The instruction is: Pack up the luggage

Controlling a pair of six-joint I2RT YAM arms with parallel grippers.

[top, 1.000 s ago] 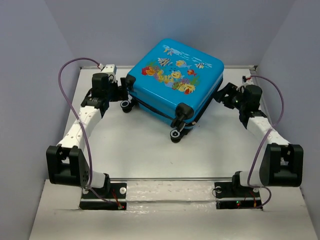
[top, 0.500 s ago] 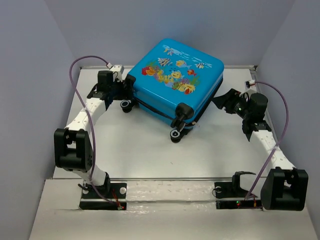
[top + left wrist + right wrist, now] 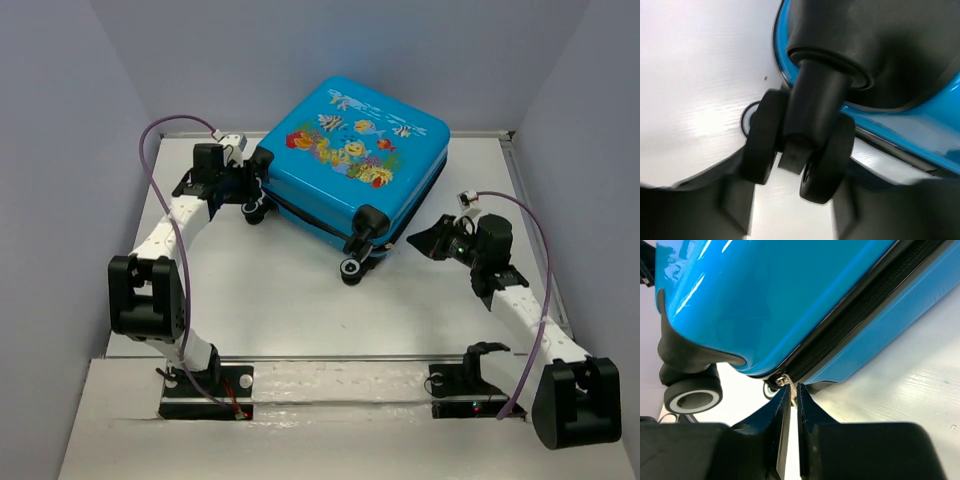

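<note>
Overhead, the small bright blue hard-shell luggage (image 3: 350,150) with its cartoon fish and coral print lies on the pale grey desk (image 3: 300,310). It rests print face up, toward the desk's 12 o'clock, with its two shells together and one corner turned to 6 o'clock.

The left gripper (image 3: 248,192) is at the luggage's 9 o'clock corner, right against the black twin-wheel caster (image 3: 795,145) there. From the left wrist, that caster sits between the two blurred black fingers (image 3: 735,205), which stand apart on either side of it. Whether they press on the wheels I cannot tell.

The right gripper (image 3: 420,243) is at about 4 o'clock of the luggage, just beside its lower right edge. It is near the black-and-white wheel (image 3: 350,268) at the 6 o'clock corner. From the right wrist, its fingers are drawn almost together, with only a thin slit between them. Their tips are just short of the small silver zip pull (image 3: 783,380) at the end of the black zip track (image 3: 855,320) that runs between the blue shells.
</note>
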